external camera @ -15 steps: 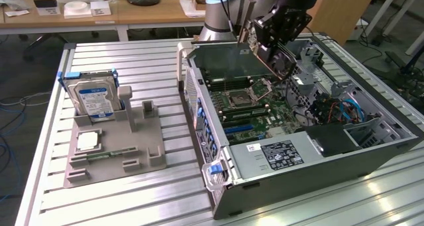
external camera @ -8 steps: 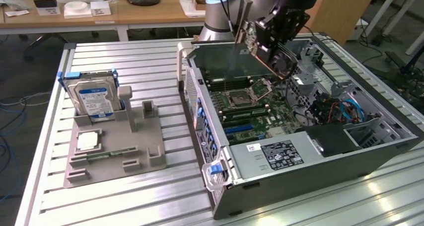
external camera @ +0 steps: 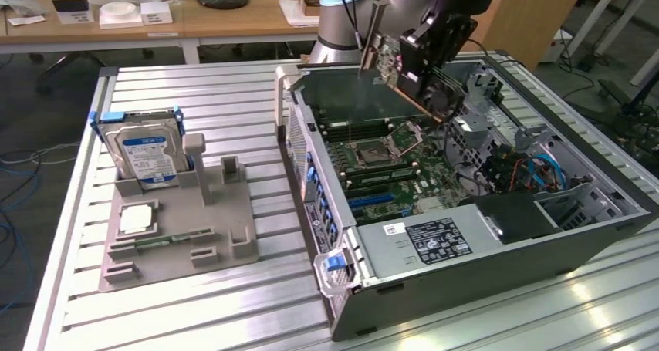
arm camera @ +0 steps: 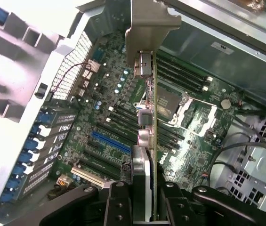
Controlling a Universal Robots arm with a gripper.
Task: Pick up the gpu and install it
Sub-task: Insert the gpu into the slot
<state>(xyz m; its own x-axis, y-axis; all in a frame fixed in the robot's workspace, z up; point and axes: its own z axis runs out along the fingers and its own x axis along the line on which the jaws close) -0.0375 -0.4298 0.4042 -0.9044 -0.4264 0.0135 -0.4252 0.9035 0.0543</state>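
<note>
– gpu (arm camera: 149, 117): what is it made of?
– It is a thin, flat green circuit board, blade-like seen edge-on from the wrist. A pale, matt metal bracket (arm camera: 147, 28) sits at the end farthest from the claw (arm camera: 144, 209).
– And the claw itself?
– Its two black fingers are drawn close together and pinch the card by its flat faces, one on each side.
– So where is the card?
– It is in the claw, in the air over the open computer case (external camera: 576, 235), not seated in any slot. Beneath the claw lies the motherboard (external camera: 381, 162), green and crowded with long black slots. It also has one blue slot (arm camera: 109, 141) and a square silvery processor socket (arm camera: 168, 101).
– What does the case rest on?
– It rests on a table (external camera: 206, 320) of ribbed, shiny aluminium slats. Well aside from the claw, toward the exterior view's left, a grey moulded holder (external camera: 221, 235) stands on the same slats. It carries an upright silver hard drive (external camera: 144, 154) with a blue-white label.
– And the room?
– Beyond the claw there are wooden desks (external camera: 237, 19) with small white items on them, and a dark floor with loose cables
</note>
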